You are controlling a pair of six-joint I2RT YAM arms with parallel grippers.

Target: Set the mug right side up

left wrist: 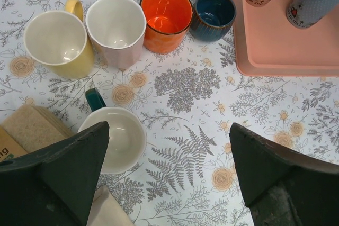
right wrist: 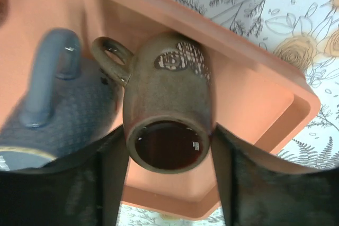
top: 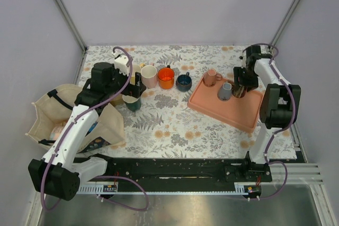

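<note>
A brown mug (right wrist: 167, 104) sits between my right gripper's (right wrist: 168, 183) fingers over the salmon tray (right wrist: 254, 99), both fingers against its sides. Its handle points up-left and a dark round end faces the camera. In the top view the right gripper (top: 240, 84) is at the tray's (top: 222, 112) far right with the mug (top: 238, 90). A blue-grey mug (top: 225, 91) and a pink mug (top: 212, 78) stand upside down on the tray. My left gripper (left wrist: 169, 173) is open and empty above the cloth, beside an upright teal mug (left wrist: 114, 138).
A row of upright mugs stands on the floral cloth: yellow (left wrist: 55, 43), pale pink (left wrist: 115, 27), orange (left wrist: 165, 17), navy (left wrist: 213, 14). A beige bag (top: 53, 115) lies at the left edge. The blue-grey mug (right wrist: 58, 109) is close beside the brown one.
</note>
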